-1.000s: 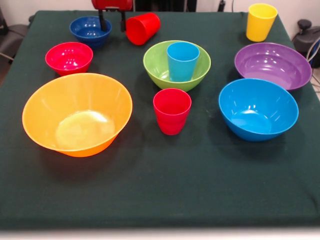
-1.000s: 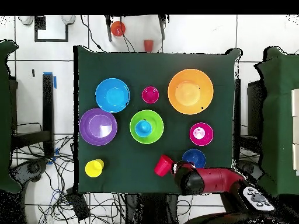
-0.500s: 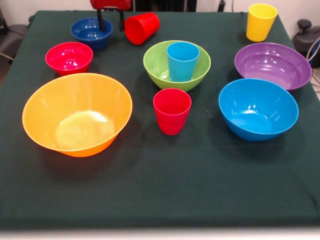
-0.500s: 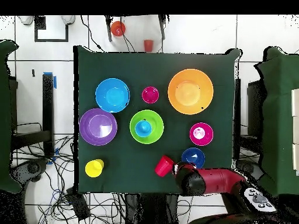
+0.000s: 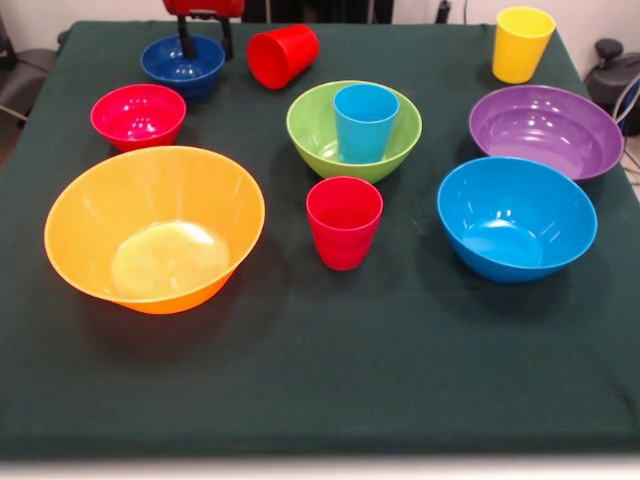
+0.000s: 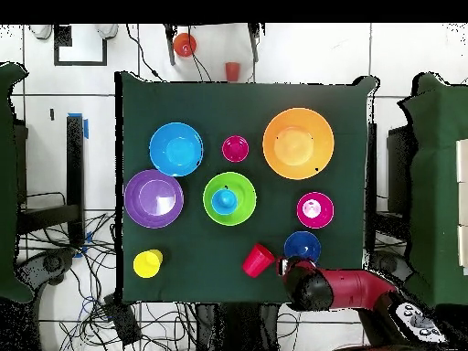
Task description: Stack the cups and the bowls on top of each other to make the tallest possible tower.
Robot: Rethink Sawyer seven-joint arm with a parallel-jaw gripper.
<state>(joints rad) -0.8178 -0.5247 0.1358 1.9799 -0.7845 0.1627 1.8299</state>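
My gripper hangs open and empty at the table's far left, one finger over the small dark blue bowl. To its right a red cup lies on its side. A light blue cup stands in the green bowl, the only pile. Another red cup stands upright in the middle. The yellow cup is at the far right. The red bowl, orange bowl, blue bowl and purple bowl sit apart.
A dark green cloth covers the table to its edges. The arm reaches in over the table's bottom right corner in the overhead view. Cables and two small red items lie on the floor beyond the table.
The gripper has shifted left in the front view, away from the tipped red cup and over the small dark blue bowl. The cups and bowls have stayed put.
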